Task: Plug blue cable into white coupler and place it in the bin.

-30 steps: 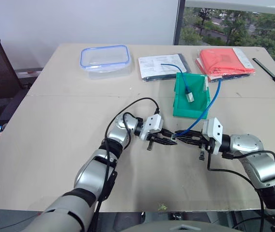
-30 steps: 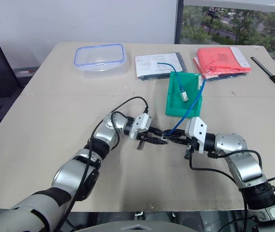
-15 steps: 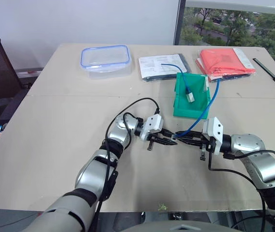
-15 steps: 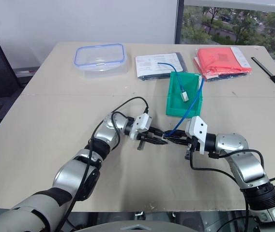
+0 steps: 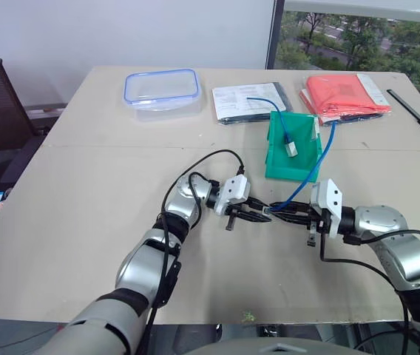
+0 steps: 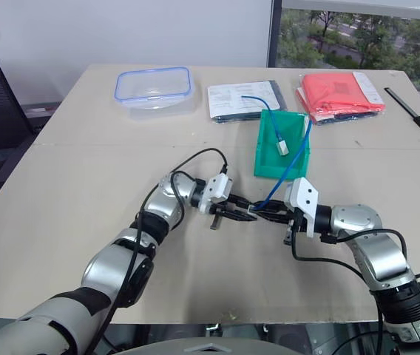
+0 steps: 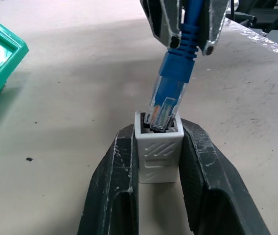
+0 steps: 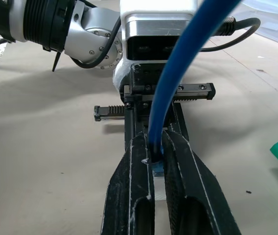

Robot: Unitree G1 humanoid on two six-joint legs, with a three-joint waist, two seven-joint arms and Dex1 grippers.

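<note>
Near the middle of the table [image 5: 84, 192], toward its near edge, the two grippers are seen tip to tip, the left gripper [image 5: 258, 214] pointing toward the right gripper [image 5: 280, 214]. In the left wrist view, the white coupler [image 7: 158, 152] is clamped between the left gripper's two black fingers [image 7: 110, 196], its socket facing away from the wrist. The tip of the clear plug of the blue cable [image 7: 171, 93] is just at the mouth of that socket, tilted slightly rather than square to it; nearly all of the plug is still outside. The right gripper's fingers [image 8: 131, 191] are closed on the cable just behind the plug, as shown in the right wrist view. From there the blue cable rises in a curve toward the far side of the table and passes along the right edge of the green bin [image 5: 293, 166], its far end reaching the red packet [image 5: 343, 95].

The bin stands just beyond the grippers, between them and the far edge of the table. Inside it a second blue cable [image 5: 278, 122] is seen with a white block [image 5: 290, 149] at its tip. A sheet of papers [image 5: 248, 101] lies just behind the bin, with the red packet to its right near the far right corner. A clear tub with a blue rim [image 5: 161, 90] sits toward the far left, well apart from the bin. A black tool [image 5: 415, 112] lies at the far right edge.
</note>
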